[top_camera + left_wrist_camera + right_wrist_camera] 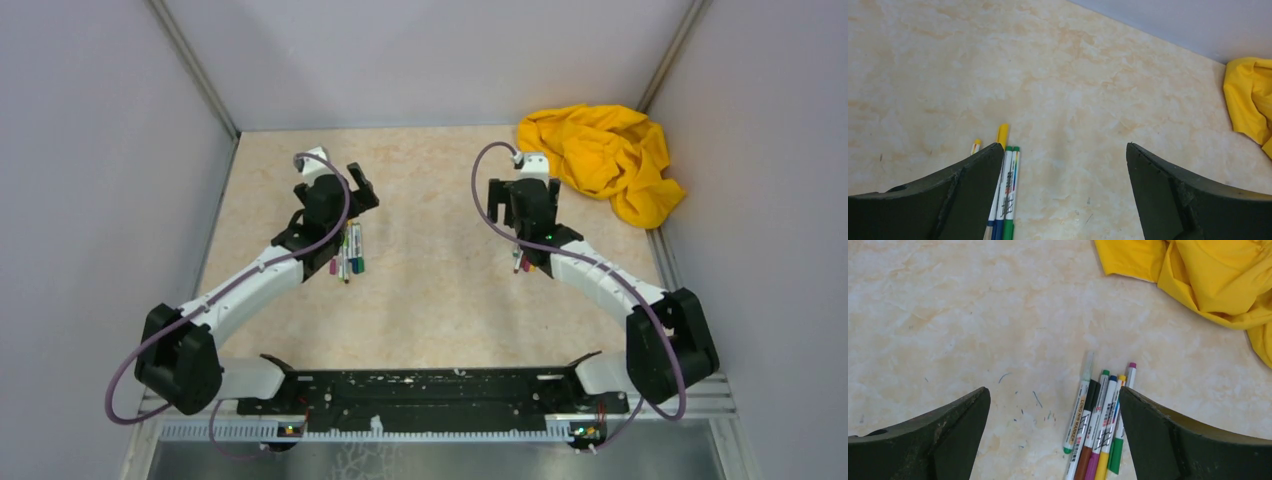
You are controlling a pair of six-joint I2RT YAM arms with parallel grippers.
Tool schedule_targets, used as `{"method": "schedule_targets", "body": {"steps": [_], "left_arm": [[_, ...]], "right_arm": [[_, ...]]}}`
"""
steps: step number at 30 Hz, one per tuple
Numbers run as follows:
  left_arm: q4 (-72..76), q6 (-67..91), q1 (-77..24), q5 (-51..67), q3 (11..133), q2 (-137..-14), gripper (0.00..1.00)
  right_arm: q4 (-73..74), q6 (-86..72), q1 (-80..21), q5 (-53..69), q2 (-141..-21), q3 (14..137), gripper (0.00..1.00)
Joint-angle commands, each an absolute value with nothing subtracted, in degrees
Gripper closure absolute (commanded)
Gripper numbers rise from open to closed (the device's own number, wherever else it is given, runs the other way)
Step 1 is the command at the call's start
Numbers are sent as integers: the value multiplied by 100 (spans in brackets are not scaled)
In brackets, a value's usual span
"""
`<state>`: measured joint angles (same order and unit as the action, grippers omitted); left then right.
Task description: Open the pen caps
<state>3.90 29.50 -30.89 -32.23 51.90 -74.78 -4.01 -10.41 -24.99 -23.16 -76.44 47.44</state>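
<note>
Two bunches of white-barrelled marker pens lie on the beige table. The left bunch (350, 255) sits just below my left gripper (358, 186). In the left wrist view its pens (1007, 190) run beside the left finger, with a yellow cap (1003, 134) at the far end and blue and green caps (1008, 230) at the near end. My left gripper (1063, 146) is open over bare table. The right bunch (1100, 422) carries brown, purple, yellow (1102, 465) and green caps, all seated on the pens. My right gripper (1053, 390) is open, its right finger partly covering that bunch.
A crumpled yellow cloth (605, 160) lies at the back right corner, close to the right gripper (512, 195). Grey walls enclose the table on three sides. Faint ink marks (1035, 400) spot the surface between the right fingers.
</note>
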Motion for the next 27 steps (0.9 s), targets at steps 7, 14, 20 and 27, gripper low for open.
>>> {"method": "schedule_targets", "body": {"steps": [7, 14, 20, 27], "left_arm": [[-406, 3350, -3259, -3438, 5563, -7552, 1], [-396, 3373, -3435, -3385, 5522, -7581, 1], [-419, 3291, -3489, -3283, 5422, -7561, 1], [-156, 3335, -3574, -3183, 5287, -7628, 1]], "right_arm": [[-267, -1385, -2768, -2816, -6896, 4890, 35], [1071, -2049, -2775, -2817, -7666, 5673, 60], [1429, -2445, -2777, -2973, -7890, 5642, 60], [1556, -2514, -2769, -2804, -8427, 5659, 59]]}}
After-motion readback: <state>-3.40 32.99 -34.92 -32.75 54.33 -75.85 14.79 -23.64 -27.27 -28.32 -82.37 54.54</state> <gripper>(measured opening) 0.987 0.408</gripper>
